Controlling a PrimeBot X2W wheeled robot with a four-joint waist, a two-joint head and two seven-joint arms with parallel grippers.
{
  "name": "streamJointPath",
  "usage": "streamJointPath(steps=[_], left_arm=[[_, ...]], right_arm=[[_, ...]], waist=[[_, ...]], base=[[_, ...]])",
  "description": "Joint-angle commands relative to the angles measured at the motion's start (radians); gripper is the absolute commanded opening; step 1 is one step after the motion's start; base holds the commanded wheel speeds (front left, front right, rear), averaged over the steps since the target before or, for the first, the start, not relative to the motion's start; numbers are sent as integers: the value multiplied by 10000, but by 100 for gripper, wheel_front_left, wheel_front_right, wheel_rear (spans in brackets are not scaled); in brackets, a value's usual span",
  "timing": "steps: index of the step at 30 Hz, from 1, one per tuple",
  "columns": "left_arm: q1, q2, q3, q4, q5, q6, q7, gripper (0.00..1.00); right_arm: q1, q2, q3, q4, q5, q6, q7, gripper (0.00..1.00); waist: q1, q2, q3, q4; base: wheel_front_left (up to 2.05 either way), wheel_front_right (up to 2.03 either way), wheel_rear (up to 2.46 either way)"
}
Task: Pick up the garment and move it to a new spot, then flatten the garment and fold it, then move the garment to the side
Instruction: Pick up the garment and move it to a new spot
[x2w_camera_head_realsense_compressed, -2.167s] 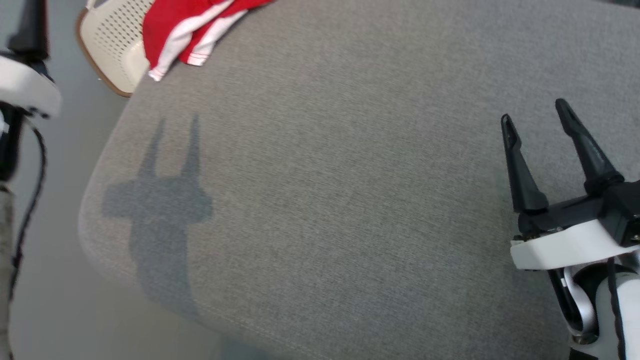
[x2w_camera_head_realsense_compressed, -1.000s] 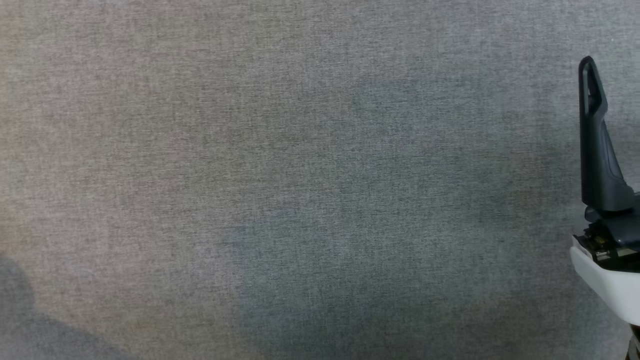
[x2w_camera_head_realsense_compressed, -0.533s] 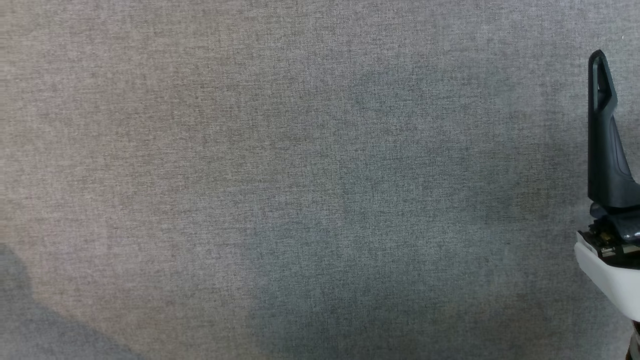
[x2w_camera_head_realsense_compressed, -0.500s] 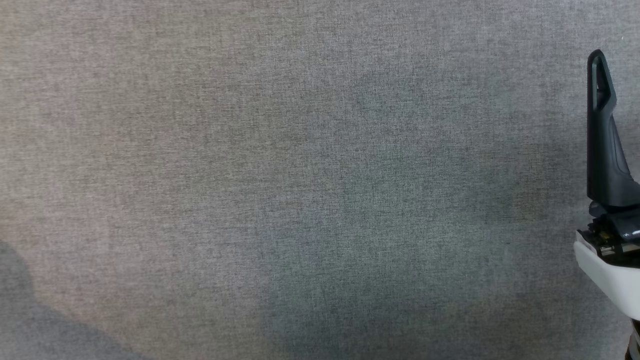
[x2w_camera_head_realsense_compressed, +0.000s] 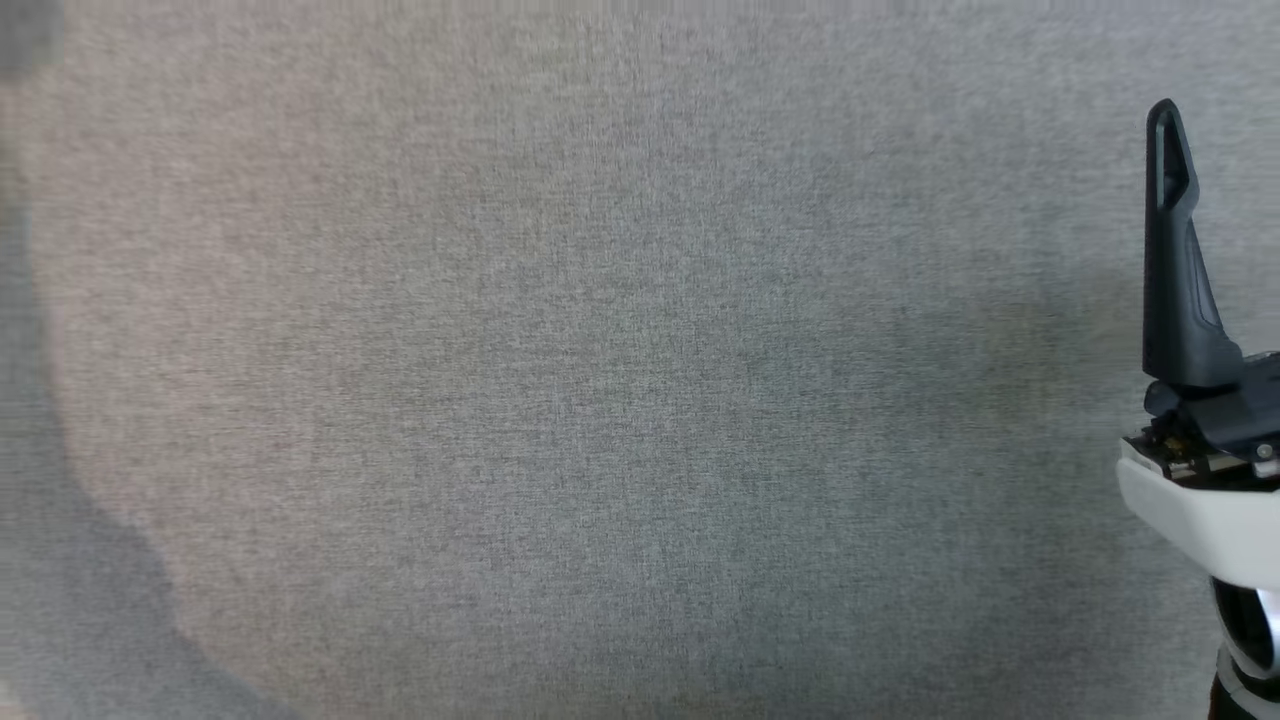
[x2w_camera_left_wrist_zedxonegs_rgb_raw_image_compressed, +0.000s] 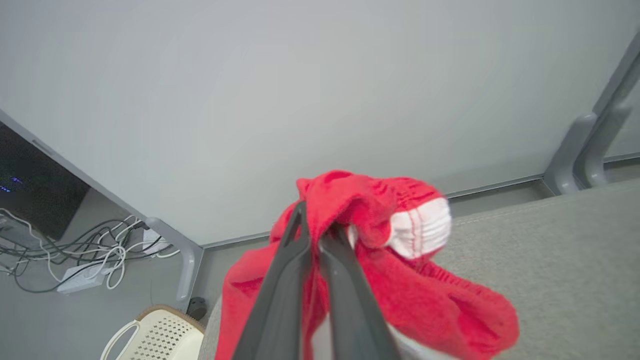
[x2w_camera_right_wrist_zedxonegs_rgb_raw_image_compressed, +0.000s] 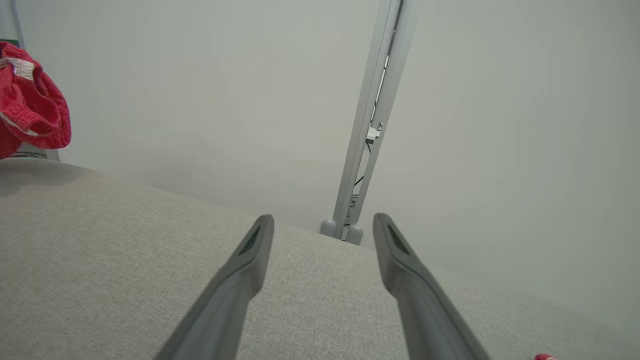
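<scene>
**Left fingers pinch the red garment, right fingers are wide apart**

In my left wrist view, the left gripper (x2w_camera_left_wrist_zedxonegs_rgb_raw_image_compressed: 316, 225) is shut tight. Its two dark fingers (x2w_camera_left_wrist_zedxonegs_rgb_raw_image_compressed: 285, 280) are pressed together near their tips, and a fold of the red garment (x2w_camera_left_wrist_zedxonegs_rgb_raw_image_compressed: 400, 295) is caught between them. The cloth is bunched up around the tips and hangs down on both sides of the fingers. A white cuff (x2w_camera_left_wrist_zedxonegs_rgb_raw_image_compressed: 420, 227) sticks out just to the right of the tips. The garment is over the edge of the grey tabletop (x2w_camera_left_wrist_zedxonegs_rgb_raw_image_compressed: 550, 250). Below it, on the floor, I can see a cream basket (x2w_camera_left_wrist_zedxonegs_rgb_raw_image_compressed: 160, 335), and some cables (x2w_camera_left_wrist_zedxonegs_rgb_raw_image_compressed: 85, 250) lie farther off by the wall.

In my right wrist view, the right gripper (x2w_camera_right_wrist_zedxonegs_rgb_raw_image_compressed: 324, 220) is open. Its fingers (x2w_camera_right_wrist_zedxonegs_rgb_raw_image_compressed: 235, 285) stand far apart with nothing between them. They are well above the tabletop, and they do not touch it. The garment (x2w_camera_right_wrist_zedxonegs_rgb_raw_image_compressed: 30, 115) shows as a red lump at the far top left of that view, well away from these fingers. A grey post (x2w_camera_right_wrist_zedxonegs_rgb_raw_image_compressed: 370, 125) stands behind the tabletop.

In the head view I see one right finger (x2w_camera_head_realsense_compressed: 1175, 280) pointing up at the right edge, over bare grey cloth.
</scene>
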Motion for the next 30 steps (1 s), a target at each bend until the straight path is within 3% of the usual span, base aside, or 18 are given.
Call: streamJointPath(steps=[1, 10, 20, 25, 30], left_arm=[[-19, -63, -340, -480, -209, 1, 42, 0], [947, -194, -1846, -2942, -1320, 1, 194, 0], [2856, -654, -3296, -5215, -1239, 8, 129, 0], [4061, -1343, -4016, -5960, -1101, 315, -236, 0], [4893, -2282, -4433, -5649, -1192, 532, -781, 0]], right_arm=[[-34, 25, -97, 205, 116, -1, -158, 100], [348, 263, -400, 1240, 487, -1, -712, 100], [1141, 309, -846, 1997, 1197, -1, -1221, 100], [1576, 310, -988, 2279, 1619, -1, -1425, 100], [1749, 310, -951, 2466, 1899, -1, -1604, 100]], waist=[[0, 0, -684, 73], [0, 0, -2604, -78], [0, 0, -4286, -777], [0, 0, -4577, -1232], [0, 0, -4536, -1627]], base=[[0, 0, 0], [0, 0, 0], [0, 0, 0], [0, 0, 0], [0, 0, 0]])
